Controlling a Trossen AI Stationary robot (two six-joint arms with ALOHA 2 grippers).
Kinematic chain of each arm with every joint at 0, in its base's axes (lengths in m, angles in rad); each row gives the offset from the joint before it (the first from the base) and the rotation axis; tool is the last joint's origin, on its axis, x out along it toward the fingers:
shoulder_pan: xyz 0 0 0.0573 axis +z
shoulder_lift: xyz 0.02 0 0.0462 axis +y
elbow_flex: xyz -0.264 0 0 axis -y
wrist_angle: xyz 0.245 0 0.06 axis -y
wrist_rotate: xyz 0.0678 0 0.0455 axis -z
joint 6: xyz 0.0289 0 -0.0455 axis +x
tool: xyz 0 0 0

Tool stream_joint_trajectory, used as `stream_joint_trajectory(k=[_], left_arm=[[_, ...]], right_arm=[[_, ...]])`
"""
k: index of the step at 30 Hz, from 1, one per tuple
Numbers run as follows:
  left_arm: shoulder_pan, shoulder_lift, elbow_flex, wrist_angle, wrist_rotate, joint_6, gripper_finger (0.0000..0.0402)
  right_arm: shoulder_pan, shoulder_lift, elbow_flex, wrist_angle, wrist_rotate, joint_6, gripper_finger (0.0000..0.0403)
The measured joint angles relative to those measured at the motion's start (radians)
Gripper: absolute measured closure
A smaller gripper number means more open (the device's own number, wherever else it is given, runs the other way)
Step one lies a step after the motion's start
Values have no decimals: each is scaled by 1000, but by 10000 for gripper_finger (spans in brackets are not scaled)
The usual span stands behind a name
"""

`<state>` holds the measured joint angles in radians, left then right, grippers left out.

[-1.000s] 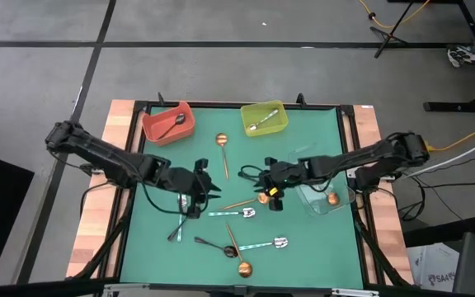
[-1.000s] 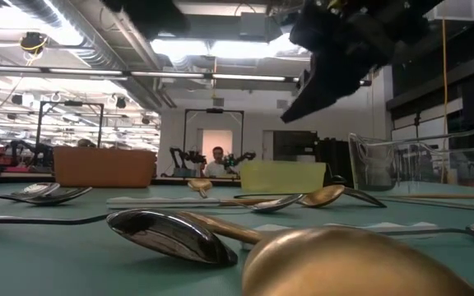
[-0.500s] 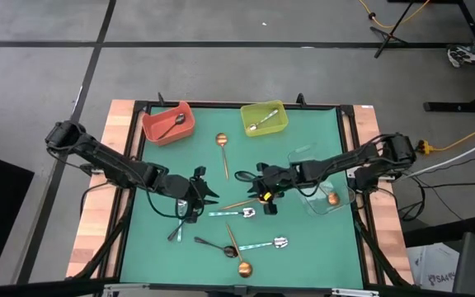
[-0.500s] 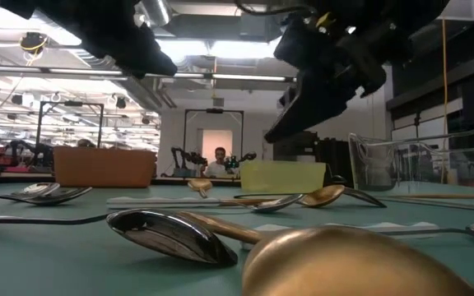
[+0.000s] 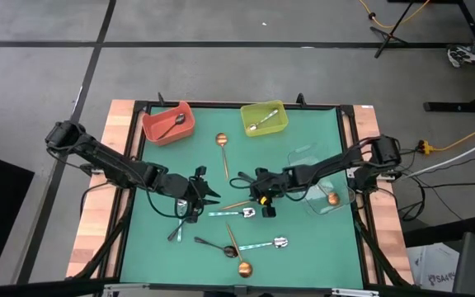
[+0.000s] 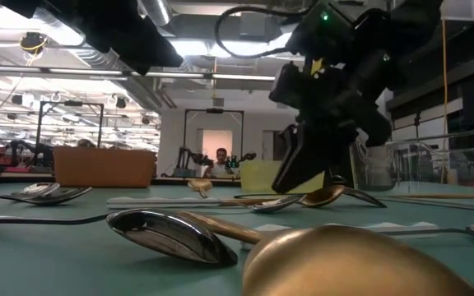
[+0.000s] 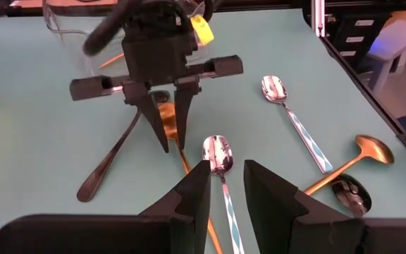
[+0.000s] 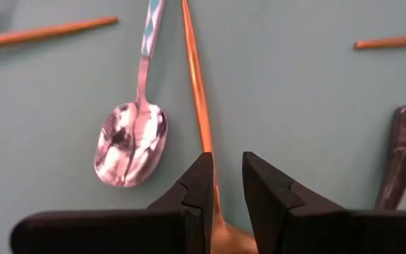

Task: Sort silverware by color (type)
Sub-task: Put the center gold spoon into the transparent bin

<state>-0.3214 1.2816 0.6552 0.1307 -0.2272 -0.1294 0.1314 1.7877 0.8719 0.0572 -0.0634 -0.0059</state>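
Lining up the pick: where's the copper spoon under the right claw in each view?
High: copper spoon mid-table, handle poking from the right claw.
Low: bowl right of centre.
Left wrist: between the far claw's fingers.
Right wrist: handle up the centre.
Shared landmark: silver spoon alongside.

Bright overhead light — blurred, glaring low-view foreground

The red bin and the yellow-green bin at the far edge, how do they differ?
The red bin holds a black spoon; the yellow-green bin holds a silver spoon. The red bin sits nearer the left arm's side, the yellow-green bin nearer the middle. Both are shallow, rectangular, and hold one spoon each.
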Motion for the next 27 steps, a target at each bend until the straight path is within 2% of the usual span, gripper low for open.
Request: stream_joint_trajectory(k=[13, 19, 27], left_arm=[[0, 0, 0, -2, 0, 1, 321], [0, 0, 0, -2, 0, 1, 321], [0, 0, 0, -2, 0, 1, 321]], right_arm=[[0, 30, 2, 11, -2, 1, 336], [-1, 31, 2, 7, -46, 1, 336], [0, 34, 0, -10, -54, 0, 336]])
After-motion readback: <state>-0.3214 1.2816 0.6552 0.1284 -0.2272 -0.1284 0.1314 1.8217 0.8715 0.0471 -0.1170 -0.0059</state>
